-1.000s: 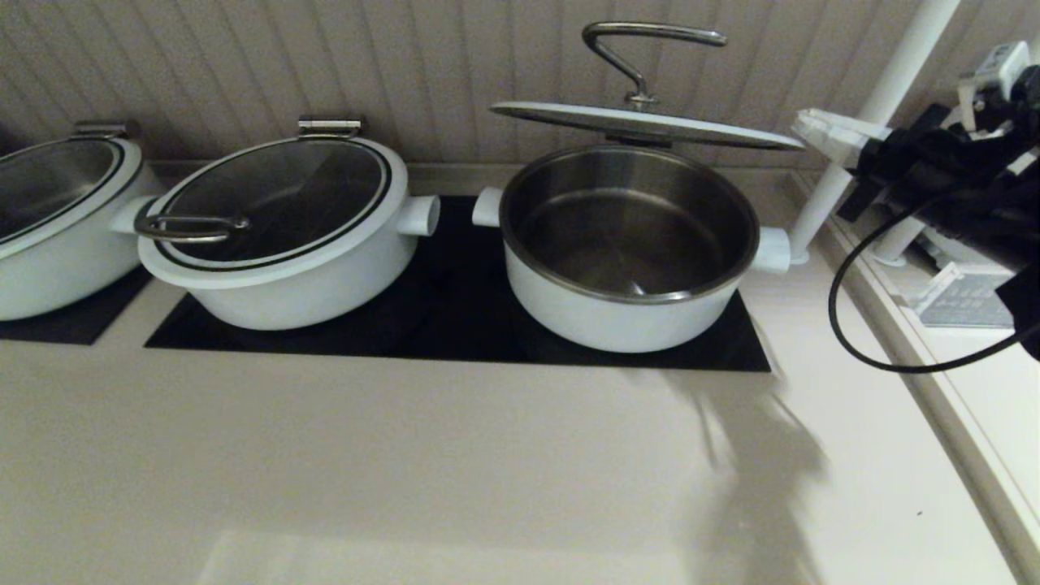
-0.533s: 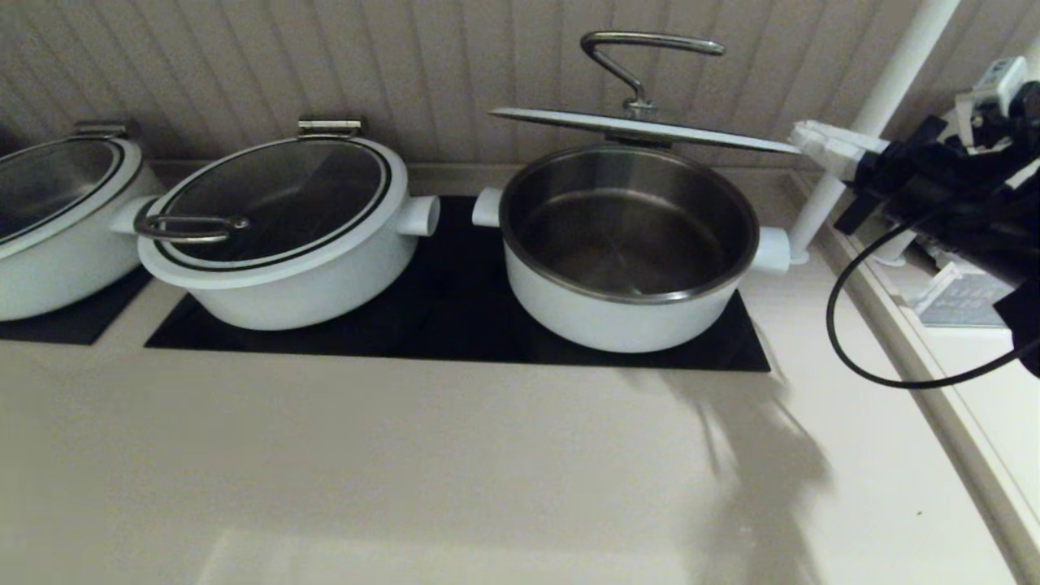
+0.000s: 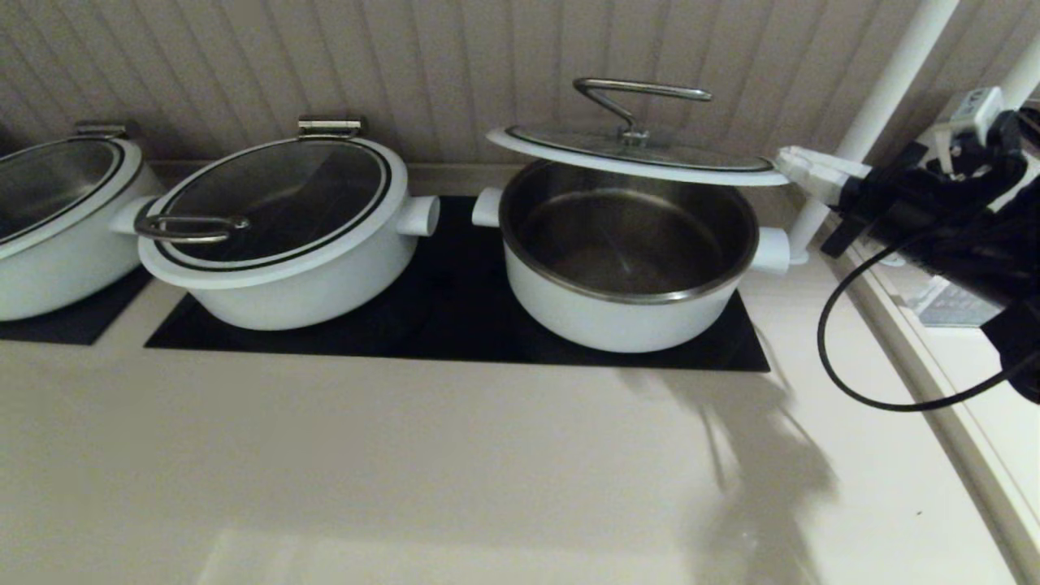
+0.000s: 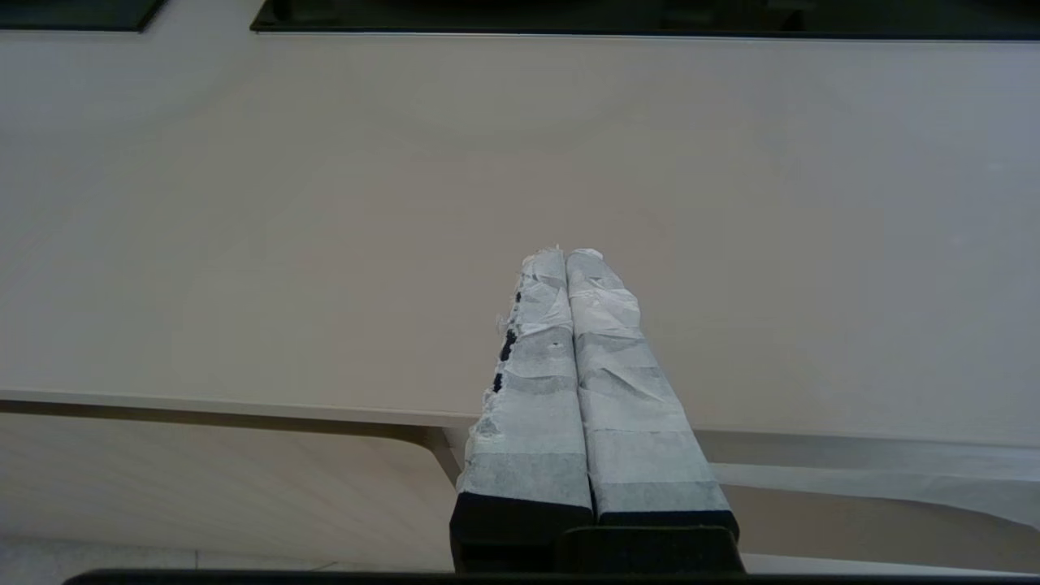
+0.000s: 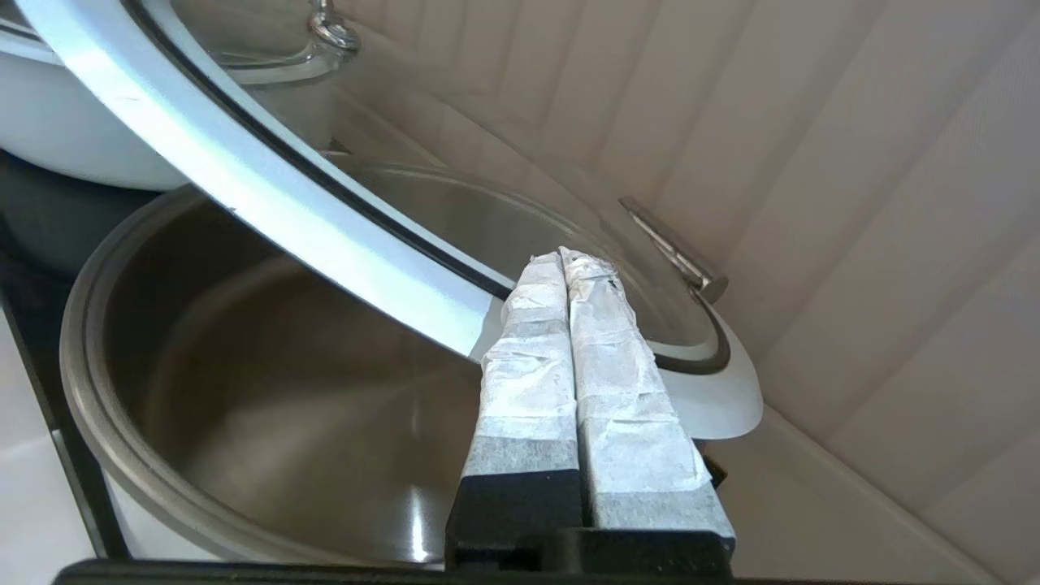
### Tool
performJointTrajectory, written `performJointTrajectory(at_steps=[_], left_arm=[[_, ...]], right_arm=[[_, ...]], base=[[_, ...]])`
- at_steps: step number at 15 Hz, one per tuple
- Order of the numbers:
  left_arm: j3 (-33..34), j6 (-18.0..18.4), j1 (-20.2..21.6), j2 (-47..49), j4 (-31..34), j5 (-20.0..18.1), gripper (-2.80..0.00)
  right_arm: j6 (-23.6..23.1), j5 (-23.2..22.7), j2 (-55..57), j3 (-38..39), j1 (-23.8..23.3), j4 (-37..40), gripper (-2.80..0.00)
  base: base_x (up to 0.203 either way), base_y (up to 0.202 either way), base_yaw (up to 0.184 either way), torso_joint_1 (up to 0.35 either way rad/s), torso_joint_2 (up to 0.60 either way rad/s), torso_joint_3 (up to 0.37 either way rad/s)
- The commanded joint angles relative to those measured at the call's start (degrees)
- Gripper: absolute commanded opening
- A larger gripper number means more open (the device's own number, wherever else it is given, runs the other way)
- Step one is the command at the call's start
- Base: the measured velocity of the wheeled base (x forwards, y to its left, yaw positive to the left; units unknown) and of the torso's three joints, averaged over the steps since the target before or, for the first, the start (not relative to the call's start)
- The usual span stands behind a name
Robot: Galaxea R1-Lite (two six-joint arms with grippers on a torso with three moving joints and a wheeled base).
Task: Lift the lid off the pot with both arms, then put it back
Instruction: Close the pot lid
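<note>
The lid hangs tilted just above the open pot, its back edge near the wall, its steel bar handle standing up. My right gripper is at the lid's right rim, fingers pressed together and touching the rim's edge. In the right wrist view the shut right gripper lies across the white rim of the lid, over the steel-lined pot, with the hinge clip beyond. My left gripper is shut and empty over the counter's front edge, out of the head view.
A twin pot with a closed lid stands left of the pot, and a third pot at the far left, all on black cooktops. A white pole rises right of the pot. A black cable loops off my right arm.
The lid has come down from a raised tilt to just above the pot's rim. My right gripper has moved down with it at its right edge.
</note>
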State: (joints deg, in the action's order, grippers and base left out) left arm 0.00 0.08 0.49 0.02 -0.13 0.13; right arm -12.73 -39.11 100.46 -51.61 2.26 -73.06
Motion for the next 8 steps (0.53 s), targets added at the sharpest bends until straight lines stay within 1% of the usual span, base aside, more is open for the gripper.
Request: performJointTrajectory(at_steps=[1,4,8], left_arm=[[0.00,0.00,0.04,-0.02,-0.04,0.04,-2.80],[0.00,-0.07,0.04,-0.02,-0.04,0.03,-2.80],[0.00,0.00,0.04,-0.02,-0.04,0.04,-2.80]], right_arm=[[-0.11,-0.26,0.61,0.40,0.03,-0.34,-2.80],[-0.12,-0.35,0.78,2.57,0.12,-1.02,-2.80],[-0.28,-0.35,2.26,2.66,0.12,-1.12,-2.80]], base=[[0.000,0.000,0.000,0.000,0.00,0.000],[0.000,0.000,0.000,0.000,0.00,0.000],[0.000,0.000,0.000,0.000,0.00,0.000]])
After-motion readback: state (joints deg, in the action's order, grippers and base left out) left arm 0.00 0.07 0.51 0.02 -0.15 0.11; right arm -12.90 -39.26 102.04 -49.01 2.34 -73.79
